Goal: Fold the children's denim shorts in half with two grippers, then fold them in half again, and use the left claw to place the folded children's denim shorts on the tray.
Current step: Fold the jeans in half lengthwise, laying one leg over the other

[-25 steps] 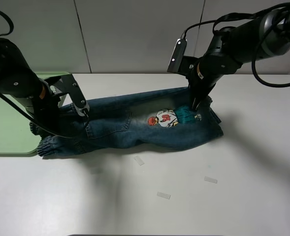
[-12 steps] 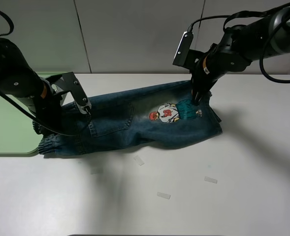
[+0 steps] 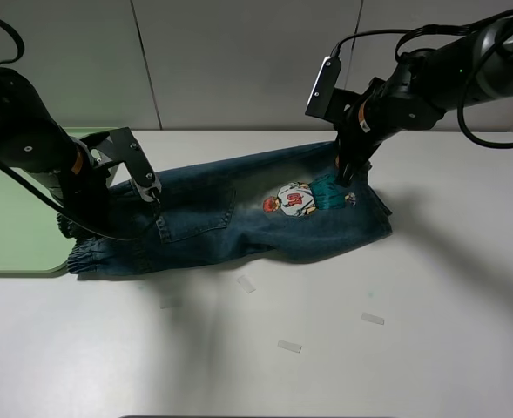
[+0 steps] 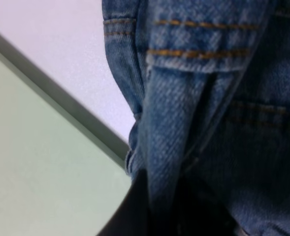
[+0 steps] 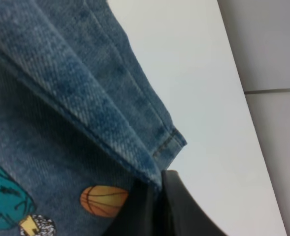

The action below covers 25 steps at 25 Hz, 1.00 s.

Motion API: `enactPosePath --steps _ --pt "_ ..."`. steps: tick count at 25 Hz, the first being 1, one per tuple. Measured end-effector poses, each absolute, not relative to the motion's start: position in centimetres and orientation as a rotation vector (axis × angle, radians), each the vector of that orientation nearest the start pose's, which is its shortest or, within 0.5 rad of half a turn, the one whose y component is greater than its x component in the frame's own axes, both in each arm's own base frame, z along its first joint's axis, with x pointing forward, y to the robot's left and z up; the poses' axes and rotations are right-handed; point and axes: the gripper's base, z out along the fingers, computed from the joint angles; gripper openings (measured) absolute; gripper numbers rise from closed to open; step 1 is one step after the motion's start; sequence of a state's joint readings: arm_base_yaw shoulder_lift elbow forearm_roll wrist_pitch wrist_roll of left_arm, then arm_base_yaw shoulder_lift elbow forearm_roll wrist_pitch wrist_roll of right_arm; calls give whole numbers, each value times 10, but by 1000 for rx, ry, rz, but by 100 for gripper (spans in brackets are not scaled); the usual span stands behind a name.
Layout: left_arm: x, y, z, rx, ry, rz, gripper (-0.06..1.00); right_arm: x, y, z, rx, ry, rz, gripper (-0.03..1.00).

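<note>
**Soft denim pinched at both ends, open desk toward the front**

The children's denim shorts [image 3: 239, 222] lie lengthwise across the rear half of the desk [image 3: 369, 366]. The gathered waistband [image 3: 95, 254] is toward the left edge and the leg hems point toward the right edge. The cartoon patch [image 3: 295, 202] faces up.

The left hand [image 3: 151, 193] is clamped on a raised fold of denim near the waistband end. Its wrist view shows the cloth running down between the dark fingers. The right hand [image 3: 343, 174] pinches the rear edge near the hems, just beside the patch.

The denim looks limp but fairly heavy. It should sag between the two grips and drag on the desk rather than slide. The stitched hems and the waistband are the firmest places to hold, since a thin pinch of a single layer could slip out.

The tray [image 3: 3, 226] sits at the left edge toward the rear-left corner, with the waistband just beside its rim. The front half of the desk is open apart from a few white scraps [image 3: 289, 346], which gives room for a fold toward the front.
</note>
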<state>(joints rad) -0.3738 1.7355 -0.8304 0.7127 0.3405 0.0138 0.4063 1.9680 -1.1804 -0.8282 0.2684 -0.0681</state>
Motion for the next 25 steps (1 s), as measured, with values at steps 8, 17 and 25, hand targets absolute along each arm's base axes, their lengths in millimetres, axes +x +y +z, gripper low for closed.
enactPosePath --steps 8,17,25 --pt "299 -92 147 1196 2381 383 91 383 137 153 -1331 2115 -414 66" --pt "303 -99 149 1183 2309 311 99 383 138 154 -1313 2114 -391 69" --pt "301 -96 153 1166 2329 335 99 382 140 153 -1222 2161 -317 69"
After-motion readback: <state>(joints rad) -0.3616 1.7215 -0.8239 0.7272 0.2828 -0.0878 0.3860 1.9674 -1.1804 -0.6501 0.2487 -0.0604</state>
